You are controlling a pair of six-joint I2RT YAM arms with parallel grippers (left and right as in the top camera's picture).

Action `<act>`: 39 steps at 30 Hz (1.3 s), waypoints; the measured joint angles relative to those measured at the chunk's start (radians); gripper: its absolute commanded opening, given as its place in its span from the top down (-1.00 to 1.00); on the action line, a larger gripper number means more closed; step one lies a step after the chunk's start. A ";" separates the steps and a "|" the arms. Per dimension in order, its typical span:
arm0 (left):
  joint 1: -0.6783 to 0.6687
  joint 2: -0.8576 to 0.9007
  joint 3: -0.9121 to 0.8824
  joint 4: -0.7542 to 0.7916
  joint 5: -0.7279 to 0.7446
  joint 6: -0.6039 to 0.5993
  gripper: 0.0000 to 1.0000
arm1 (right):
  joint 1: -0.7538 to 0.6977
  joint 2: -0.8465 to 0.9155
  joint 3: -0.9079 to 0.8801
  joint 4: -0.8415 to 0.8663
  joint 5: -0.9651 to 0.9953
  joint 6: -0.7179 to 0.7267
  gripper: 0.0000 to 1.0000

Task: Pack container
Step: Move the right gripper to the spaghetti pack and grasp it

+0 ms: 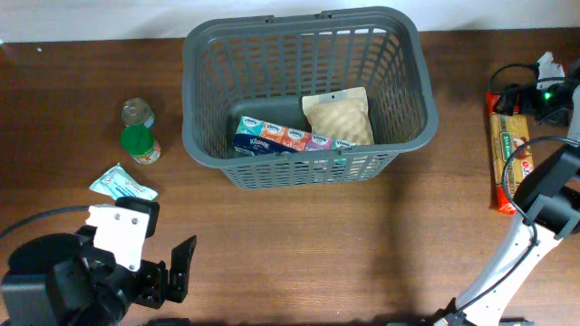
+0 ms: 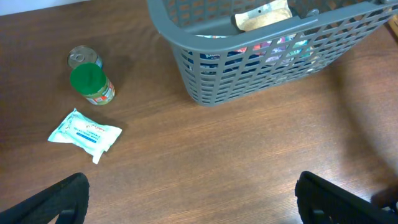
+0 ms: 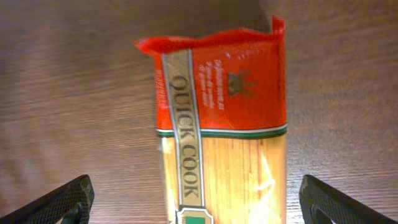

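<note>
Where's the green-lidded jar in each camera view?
Overhead: green-lidded jar at left, outside the container.
Left wrist: upper left.
Right wrist: not in it.
Shared landmark: the white-and-blue packet just below the jar.

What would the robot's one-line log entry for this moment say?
basket: tissues, pouch inside | right gripper: open above pasta | left gripper: open, empty | jar, can, wipes on table

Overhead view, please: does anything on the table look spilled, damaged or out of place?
Nothing stands out. The basket holds a tissue pack and a pouch; the jar, can, wipes packet and pasta packet lie unspilled on the table outside it.
</note>
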 measured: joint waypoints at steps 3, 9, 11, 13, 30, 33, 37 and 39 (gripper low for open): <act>0.000 0.000 0.000 0.000 0.000 0.000 -0.98 | 0.000 0.001 -0.016 0.016 0.008 0.016 -0.98; 0.000 0.000 0.000 0.000 0.000 0.000 -0.98 | 0.000 0.002 -0.068 0.047 0.018 0.023 -0.98; 0.000 0.000 0.000 0.000 0.000 0.000 -0.98 | 0.000 0.002 -0.098 0.065 0.019 0.024 -0.98; 0.000 0.000 0.000 0.000 0.000 0.000 -0.98 | 0.000 0.005 -0.124 0.078 0.026 0.024 -0.98; 0.000 0.000 0.000 0.000 0.000 0.000 -0.98 | -0.003 0.006 -0.168 0.098 0.078 0.025 -0.36; 0.000 0.000 0.000 0.000 0.000 0.000 -0.98 | -0.003 0.006 -0.168 0.098 0.081 0.024 -0.22; 0.000 0.000 0.000 0.000 0.000 0.000 -0.98 | -0.003 0.006 -0.168 0.098 0.081 0.030 -0.01; 0.000 0.000 0.000 0.000 0.000 0.000 -0.98 | -0.003 0.006 -0.168 0.097 0.080 0.038 0.16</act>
